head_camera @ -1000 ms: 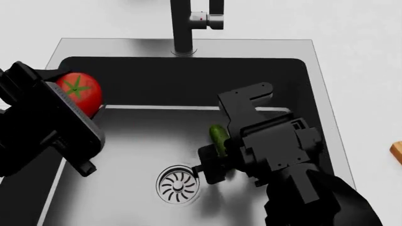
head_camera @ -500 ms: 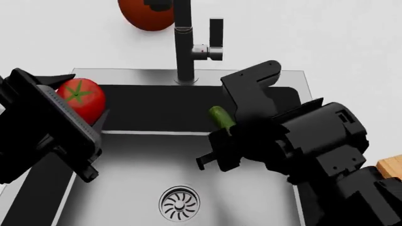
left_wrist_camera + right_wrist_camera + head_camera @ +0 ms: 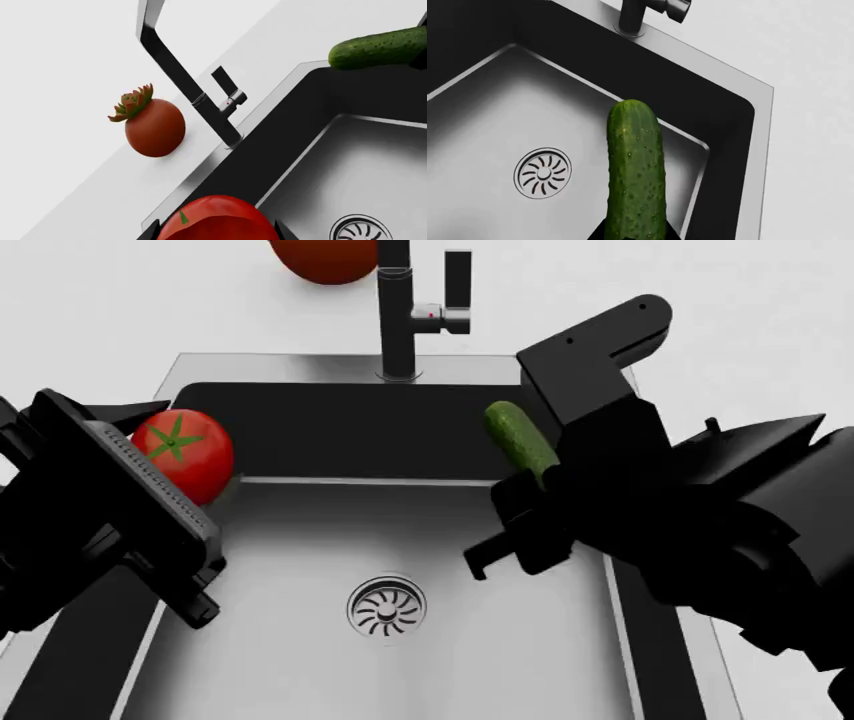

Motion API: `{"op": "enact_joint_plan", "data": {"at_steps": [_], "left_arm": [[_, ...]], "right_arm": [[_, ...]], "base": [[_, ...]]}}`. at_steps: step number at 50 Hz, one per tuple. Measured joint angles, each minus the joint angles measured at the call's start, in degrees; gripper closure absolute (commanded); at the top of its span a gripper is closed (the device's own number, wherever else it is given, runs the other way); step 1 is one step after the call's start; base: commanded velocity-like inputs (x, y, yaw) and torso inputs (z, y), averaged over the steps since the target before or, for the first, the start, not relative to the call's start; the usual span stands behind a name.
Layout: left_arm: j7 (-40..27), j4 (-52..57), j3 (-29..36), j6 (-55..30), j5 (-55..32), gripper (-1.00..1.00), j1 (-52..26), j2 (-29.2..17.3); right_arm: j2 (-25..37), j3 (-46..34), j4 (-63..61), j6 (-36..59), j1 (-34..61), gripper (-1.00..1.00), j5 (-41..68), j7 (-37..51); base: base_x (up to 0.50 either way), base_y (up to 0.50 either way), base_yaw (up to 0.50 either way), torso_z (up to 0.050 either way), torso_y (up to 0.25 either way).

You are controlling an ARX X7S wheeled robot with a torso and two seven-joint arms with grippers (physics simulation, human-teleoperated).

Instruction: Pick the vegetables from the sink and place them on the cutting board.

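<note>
Gripping the tomato (image 3: 187,453), the left gripper (image 3: 200,465) is seen at the middle left of the head view, its fingers closed on the red fruit, which is held above the left end of the sink (image 3: 400,660). In the left wrist view the tomato (image 3: 217,220) fills the bottom centre of the frame, with dark finger parts at either side of it. The cucumber (image 3: 521,440) is clamped at its lower end by the right gripper (image 3: 541,480) at the centre right of the head view, and its free end is tilted up and to the left, over the sink's dark back wall. In the right wrist view the cucumber (image 3: 636,170) is shown rising from the bottom centre of the frame, well clear of the basin floor and the drain (image 3: 542,173). The drain (image 3: 387,607) lies at the lower centre of the head view, between the two arms. The faucet (image 3: 398,310) is seen at the top centre, behind the sink rim. A round reddish-brown object with a leafy top (image 3: 150,125) is seen on the white counter (image 3: 747,330), beside the faucet. The cutting board is not seen in any view
</note>
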Motion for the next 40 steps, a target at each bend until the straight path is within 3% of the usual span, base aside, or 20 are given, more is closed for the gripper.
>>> {"op": "enact_joint_plan", "data": {"at_steps": [8,30,40], "left_arm": [[0.1,0.0,0.5,0.9,-0.1,1.00,0.1,0.3],[-1.0,1.8,2.3,0.9,1.0,1.00,-0.9,1.8],[-2.5,6.0,1.8,-4.0,0.3,1.00,-0.7,3.5]], "right_arm": [[1.7,1.1,-3.8,-0.4,-0.2,1.00,1.0,1.1],[4.2,4.7,-8.8,0.9,0.2,1.00,4.9,4.6],[5.9,6.3,-12.0,1.3,-1.4,1.00,7.2,7.0]], "base": [[-0.10,-0.11,0.00,0.000,0.000],[-0.01,-0.50,0.00,0.000,0.000],[0.00,-0.50,0.00,0.000,0.000]]}}
